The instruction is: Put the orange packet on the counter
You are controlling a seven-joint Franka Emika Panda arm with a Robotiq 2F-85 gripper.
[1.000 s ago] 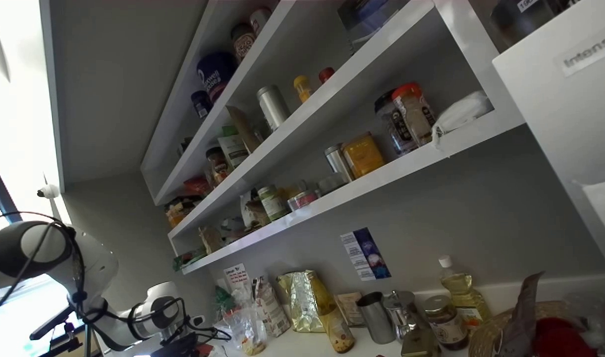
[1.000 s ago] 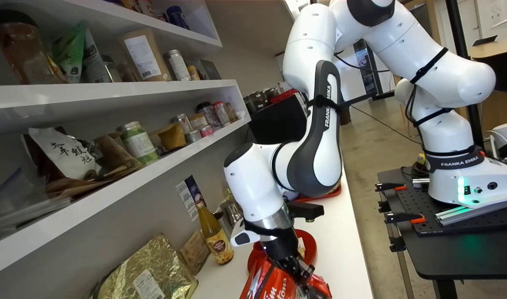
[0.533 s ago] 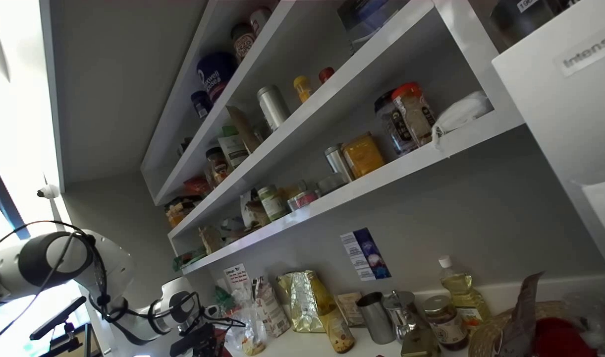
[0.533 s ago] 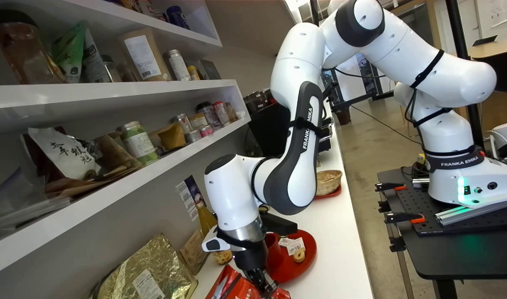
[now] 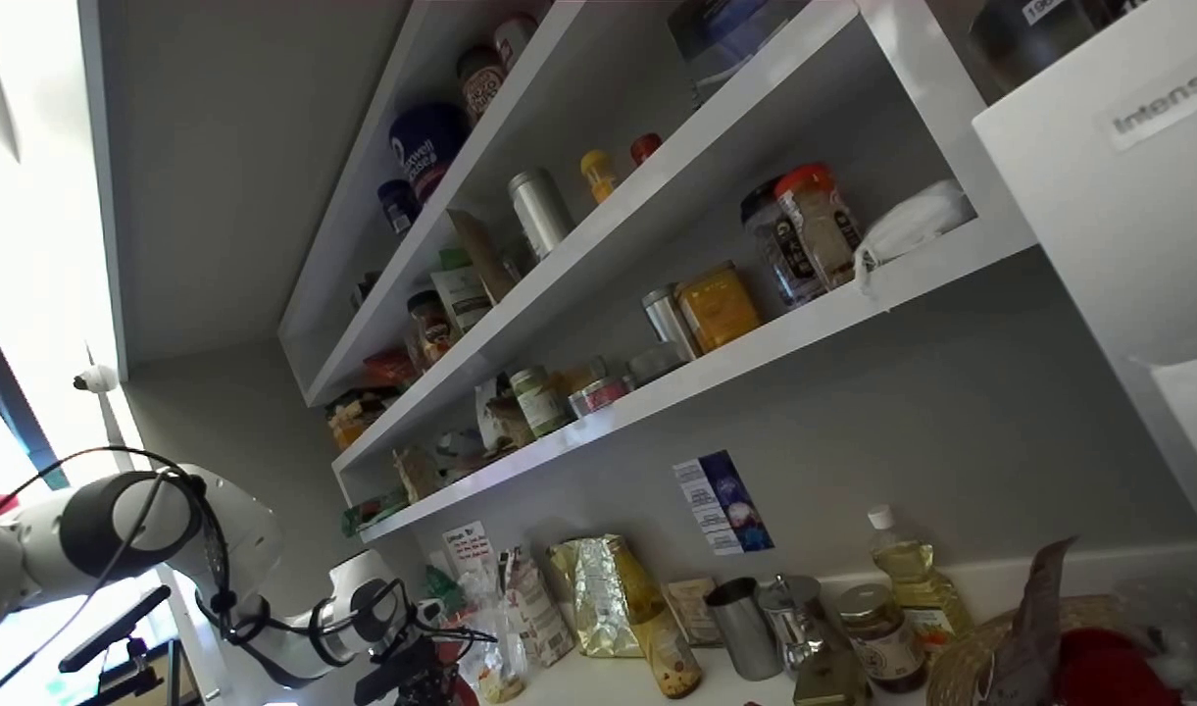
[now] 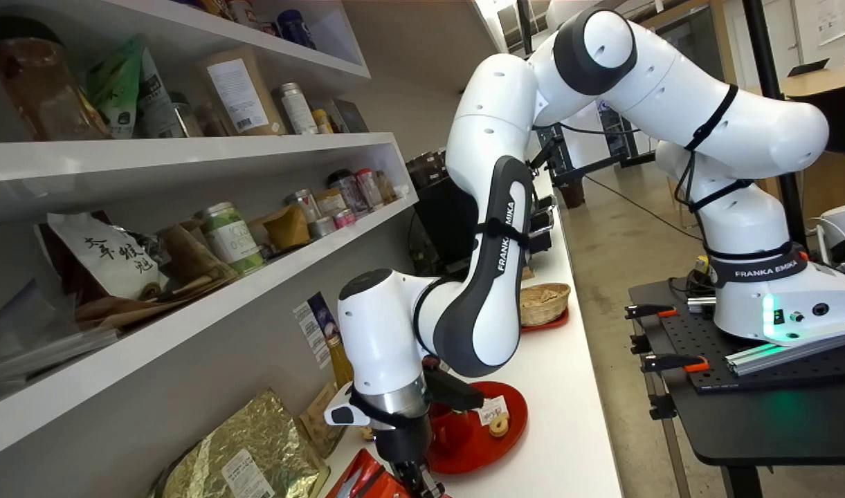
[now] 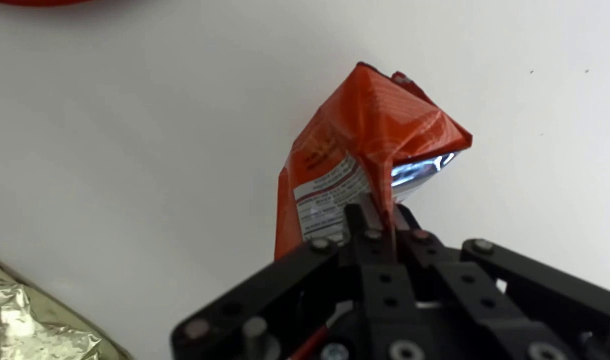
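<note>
Pale counter (image 7: 185, 130); orange packet (image 7: 362, 127) creased, glossy, white-labelled.

In an exterior view we see the white counter (image 6: 571, 422) with a red plate (image 6: 481, 451) on it, a red tray (image 6: 554, 323) farther along, and a gold bag (image 6: 249, 443) just beside a pouch (image 6: 323, 420). In an exterior view we find a bottle (image 5: 672, 655), pitcher (image 5: 742, 630) and jar (image 5: 884, 642) standing on it.

1. Red plate (image 6: 491, 451): white slip (image 6: 492, 410), ring-shaped snack (image 6: 499, 424) on it.
2. Wicker basket (image 6: 538, 315).
3. Gold foil bag (image 6: 214, 449), tan packet (image 6: 320, 418) just beside.
4. White-capped yellowish bottle (image 5: 920, 579), near lidded jar (image 5: 882, 637).
</note>
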